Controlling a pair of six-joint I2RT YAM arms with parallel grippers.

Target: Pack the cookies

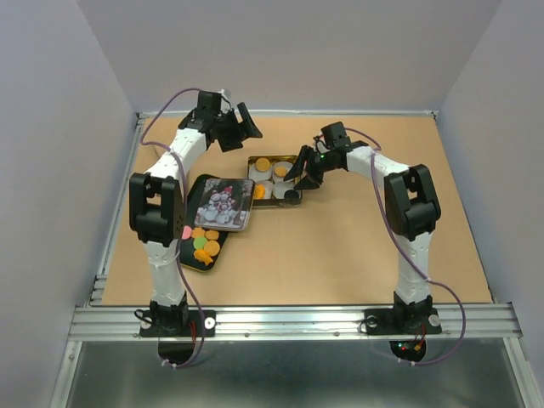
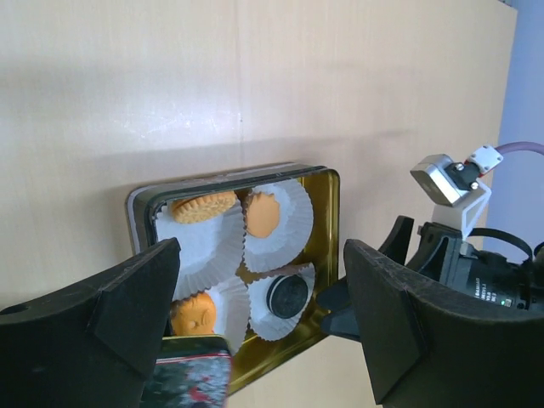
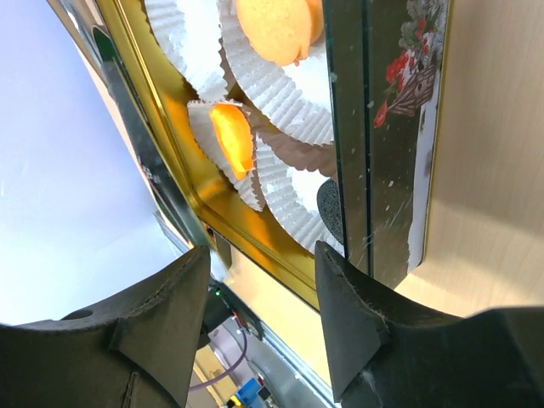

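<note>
Cookies [image 1: 204,246] loose on a black tray [image 1: 194,263], perhaps seven, show only overhead.

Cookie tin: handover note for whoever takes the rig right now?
Left gripper: open, empty, over the tin.
Right gripper: jaws apart at the tin's corner; can't tell if it clamps the wall.
Done: the four paper cups seen in the tin each hold a cookie, three orange cookies and one dark cookie.
Left: loose cookies (orange, pink, green) sit on the black tray. The lid lies partly over that tray, not closing the tin.
</note>
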